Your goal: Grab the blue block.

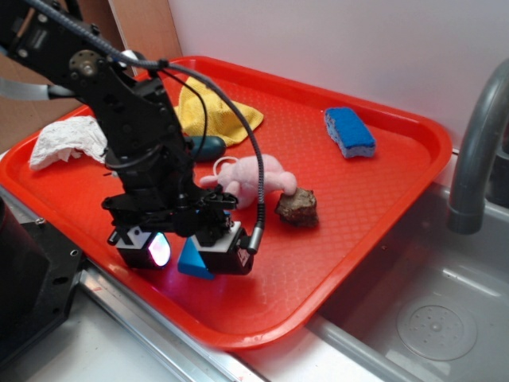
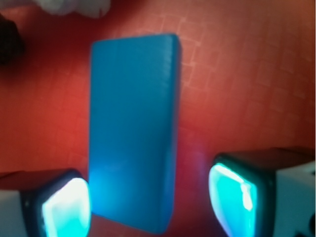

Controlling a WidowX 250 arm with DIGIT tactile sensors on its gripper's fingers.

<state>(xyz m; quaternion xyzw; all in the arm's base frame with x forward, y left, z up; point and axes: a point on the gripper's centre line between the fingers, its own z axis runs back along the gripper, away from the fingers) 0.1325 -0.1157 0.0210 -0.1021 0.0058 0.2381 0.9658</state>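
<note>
So the big red tray (image 1: 382, 231) takes up most of the exterior view, sitting beside a sink (image 1: 429, 318) with a grey faucet (image 1: 477, 151). The black arm (image 1: 135, 127) reaches in from the left and hangs over the tray's near side. Behind it there's a yellow cloth (image 1: 211, 111), a crumpled white rag (image 1: 67, 142) at the left rim, a pink plush (image 1: 250, 177) mid-tray, a blue sponge (image 1: 348, 132) far back, a brown lump (image 1: 297, 207) touching the plush, and a dark teal thing (image 1: 208, 145) mostly hidden by the arm.

The gripper (image 1: 184, 253) is low over the tray, fingers (image 2: 232, 197) spread wide with glowing pads either side of the blue block (image 2: 133, 133). The block lies flat on the tray between them; in the wrist view there's a gap on the right, and the left pad looks just beside it, not clearly touching.
</note>
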